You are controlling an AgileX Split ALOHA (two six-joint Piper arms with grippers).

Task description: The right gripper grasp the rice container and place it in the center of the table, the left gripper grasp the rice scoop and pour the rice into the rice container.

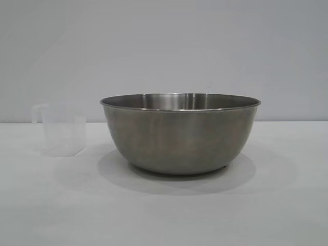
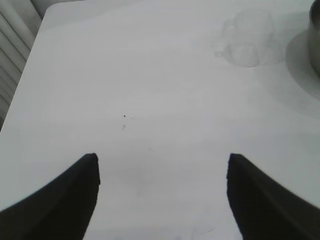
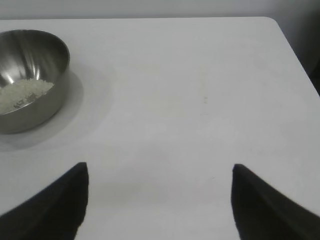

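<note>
Rice container (image 1: 180, 136) sits upright on the white table (image 1: 164, 210), about centre of the exterior view, slightly toward 3 o'clock of dead centre. Rice (image 3: 22, 92) is inside it, a small off-white patch on the bowl floor, seen from my right wrist camera. Rice scoop (image 1: 59, 129) stands upright at 9 o'clock of the bowl in the exterior view, near it but not touching, clear plastic, handle on the side away from the bowl; I can't tell if any grains are left in it. My left gripper (image 2: 162, 197) hangs over bare table, fingers spread wide, nothing between them; the scoop (image 2: 247, 37) is well ahead of it toward 1 o'clock in that view, and a sliver of the bowl (image 2: 315, 42) shows at the 2 o'clock edge. My right gripper (image 3: 160, 200) is likewise spread wide and holds nothing, over bare table, with the bowl (image 3: 30, 80) well apart at 10 o'clock in that view. Neither gripper touches anything. Neither arm shows in the exterior view.
</note>
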